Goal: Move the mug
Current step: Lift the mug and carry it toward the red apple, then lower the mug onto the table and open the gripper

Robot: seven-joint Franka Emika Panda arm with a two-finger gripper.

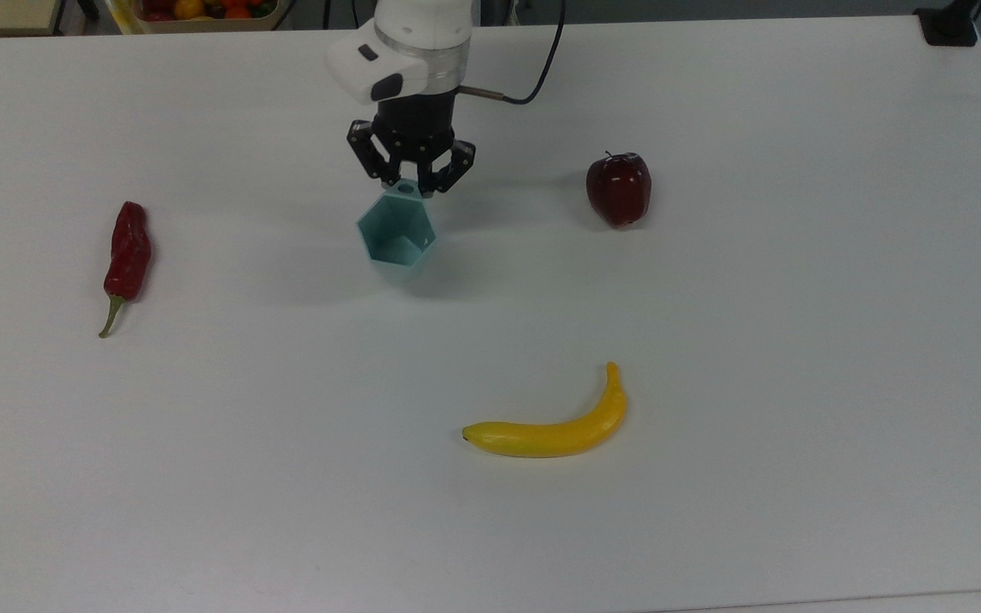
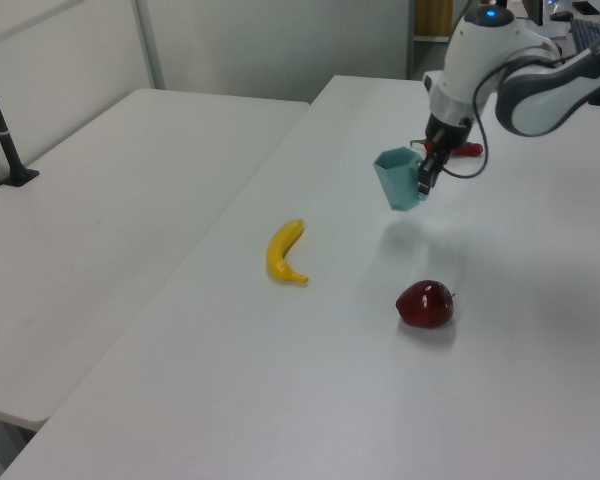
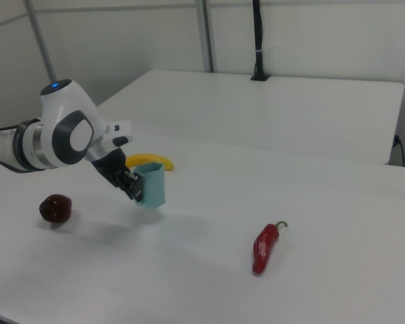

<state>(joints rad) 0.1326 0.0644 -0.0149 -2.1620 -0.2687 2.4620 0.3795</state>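
The pale teal faceted mug [image 1: 398,236] [image 2: 398,179] [image 3: 150,186] hangs in the air above the white table [image 1: 797,340], tilted, its hexagonal mouth facing the top view's camera. My gripper [image 1: 408,186] [image 2: 421,176] [image 3: 131,187] is shut on the mug's handle, at the mug's far side in the top view. In the left view the mug's shadow lies on the table below it, well apart from the mug.
A red apple [image 1: 618,188] [image 2: 424,303] [image 3: 55,208] sits right of the mug in the top view. A banana [image 1: 552,429] [image 2: 285,251] [image 3: 149,161] lies nearer the front edge. A red chilli [image 1: 126,256] [image 3: 265,246] lies at the top view's left. A black cable [image 1: 533,77] trails from the wrist.
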